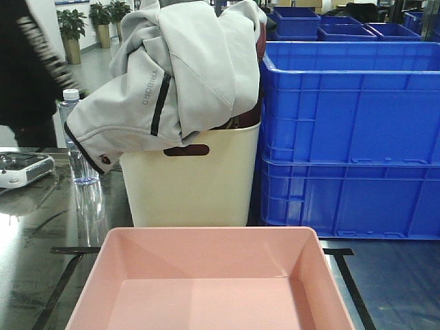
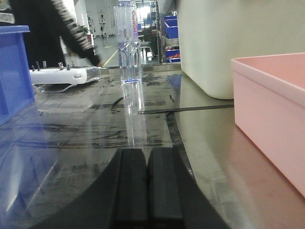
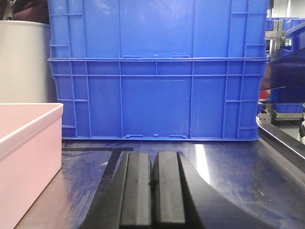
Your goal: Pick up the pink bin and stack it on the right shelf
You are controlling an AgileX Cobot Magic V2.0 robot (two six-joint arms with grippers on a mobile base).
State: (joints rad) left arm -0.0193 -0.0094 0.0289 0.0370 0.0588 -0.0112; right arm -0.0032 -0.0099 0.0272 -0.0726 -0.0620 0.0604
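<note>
The pink bin (image 1: 206,237) sits empty at the near edge of the front view, on the table's shiny steel top (image 1: 41,234), which carries black tape lines. In the left wrist view my left gripper (image 2: 147,152) is shut on nothing, low over the steel, with the pink bin's wall (image 2: 271,109) to its right and apart from it. My right gripper (image 3: 153,155) is also shut and empty, and the bin's corner (image 3: 24,138) stands to its left without touching. Neither gripper shows in the front view.
Behind the bin stands a cream handled basket (image 1: 192,185) with a grey jacket (image 1: 179,69) heaped on it. Stacked blue crates (image 1: 350,137) fill the back right. A water bottle (image 1: 77,137), a white device (image 1: 20,168) and a person in black (image 1: 27,62) are at left.
</note>
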